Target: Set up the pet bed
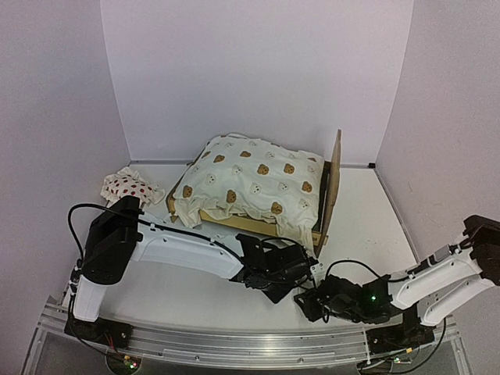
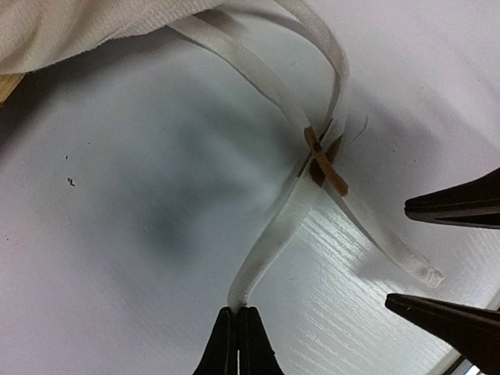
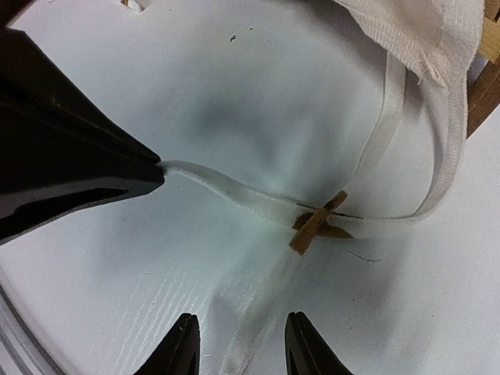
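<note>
Between plain white walls point(image 1: 258, 70), a white table point(image 1: 367, 226) carries the pet bed point(image 1: 334, 183).

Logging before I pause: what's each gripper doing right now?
Left gripper: closed, pinching one cushion tie.
Right gripper: open, straddling the other tie, not gripping it.

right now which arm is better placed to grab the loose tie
Right. The right gripper is open astride the loose tie; the left gripper is shut on the other tie.
</note>
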